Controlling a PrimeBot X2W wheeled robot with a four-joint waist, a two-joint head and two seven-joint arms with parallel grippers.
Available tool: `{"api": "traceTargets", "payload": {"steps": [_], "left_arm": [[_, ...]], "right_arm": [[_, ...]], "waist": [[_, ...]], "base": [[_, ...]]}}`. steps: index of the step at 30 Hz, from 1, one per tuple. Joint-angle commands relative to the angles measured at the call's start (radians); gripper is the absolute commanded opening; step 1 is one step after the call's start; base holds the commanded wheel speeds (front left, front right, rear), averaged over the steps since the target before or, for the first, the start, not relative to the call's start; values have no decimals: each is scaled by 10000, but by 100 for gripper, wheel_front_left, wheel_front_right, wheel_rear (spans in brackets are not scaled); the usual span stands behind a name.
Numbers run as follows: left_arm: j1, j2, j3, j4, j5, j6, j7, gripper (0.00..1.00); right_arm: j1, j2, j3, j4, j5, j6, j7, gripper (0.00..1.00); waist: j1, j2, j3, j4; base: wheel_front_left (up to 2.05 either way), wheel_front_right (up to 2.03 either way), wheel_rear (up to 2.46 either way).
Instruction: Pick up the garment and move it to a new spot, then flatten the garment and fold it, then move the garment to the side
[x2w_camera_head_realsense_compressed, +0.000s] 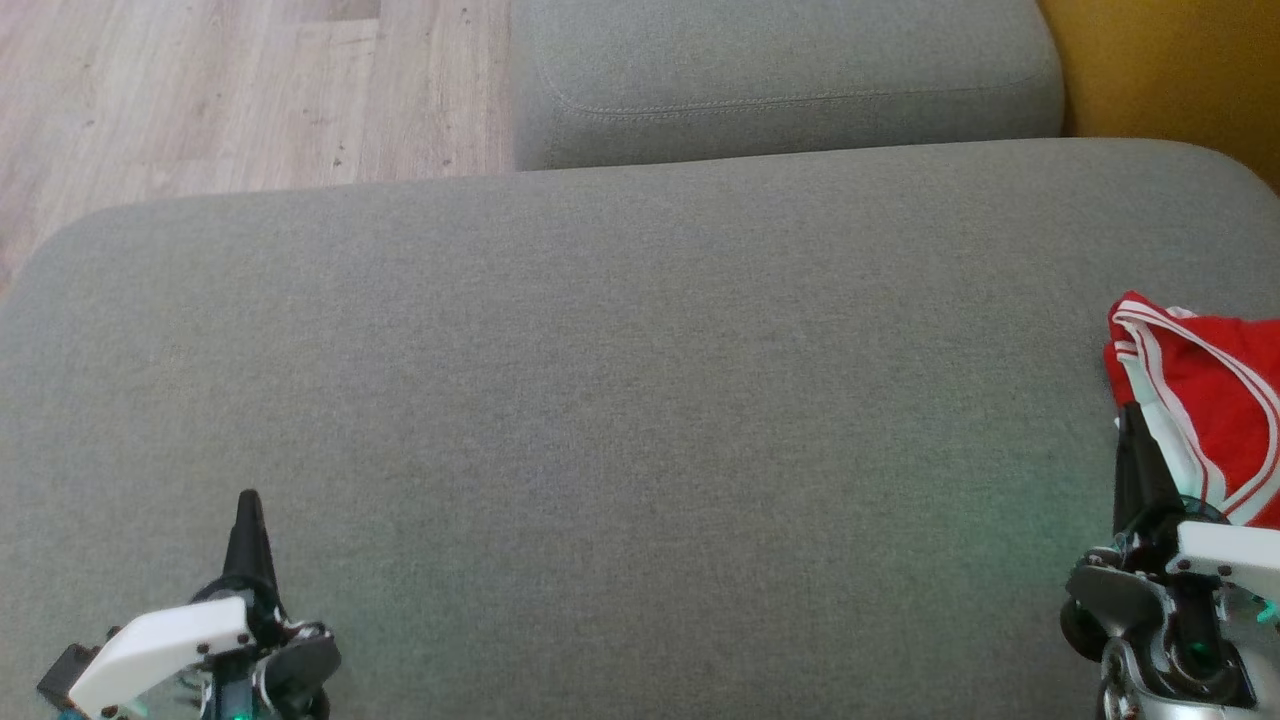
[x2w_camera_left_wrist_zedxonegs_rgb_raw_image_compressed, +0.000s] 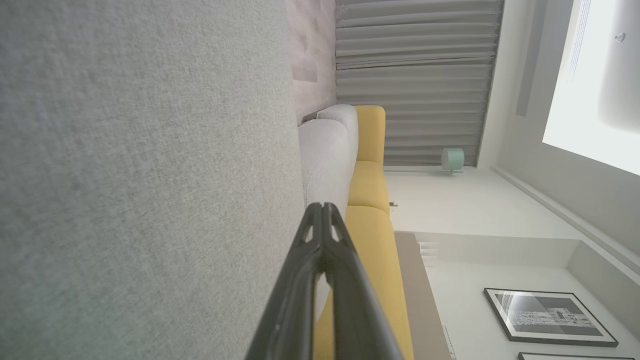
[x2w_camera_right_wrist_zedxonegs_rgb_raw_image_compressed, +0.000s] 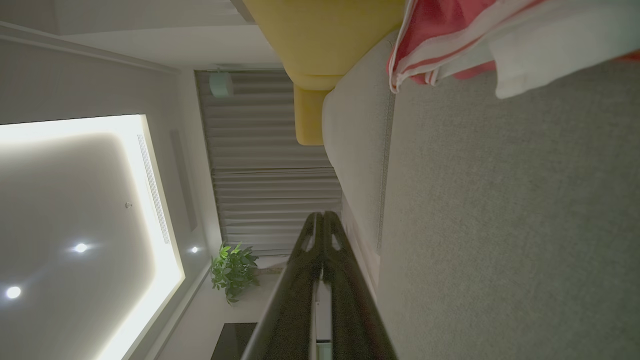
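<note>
The garment (x2w_camera_head_realsense_compressed: 1215, 395) is red with white stripes and lies bunched at the right edge of the grey cushion (x2w_camera_head_realsense_compressed: 640, 400), partly cut off by the head view's border. In the right wrist view the garment (x2w_camera_right_wrist_zedxonegs_rgb_raw_image_compressed: 450, 45) sits at the top, well apart from the fingertips. My right gripper (x2w_camera_head_realsense_compressed: 1132, 418) is shut with nothing in it, its tip just beside the garment's near left edge; its tips (x2w_camera_right_wrist_zedxonegs_rgb_raw_image_compressed: 322, 216) are pressed together. My left gripper (x2w_camera_head_realsense_compressed: 249, 502) is shut and empty at the lower left over bare cushion, tips together (x2w_camera_left_wrist_zedxonegs_rgb_raw_image_compressed: 322, 206).
A second grey cushion (x2w_camera_head_realsense_compressed: 780, 80) lies beyond the big one. Wooden floor (x2w_camera_head_realsense_compressed: 230, 90) shows at the upper left and a yellow sofa (x2w_camera_head_realsense_compressed: 1170, 70) at the upper right. Between the two grippers stretches a broad span of bare cushion.
</note>
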Motion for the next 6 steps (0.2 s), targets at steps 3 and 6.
{"api": "traceTargets", "payload": {"steps": [3, 6], "left_arm": [[-496, 64, 405, -373, -56, -65, 30, 0], [-496, 64, 405, -373, -56, -65, 30, 0]], "right_arm": [[-216, -35, 204, -412, 69, -7, 65, 0], [-216, -35, 204, -412, 69, -7, 65, 0]], "waist": [[0, -1, 0, 1], [0, -1, 0, 1]], "base": [[0, 0, 0], [0, 0, 0]]}}
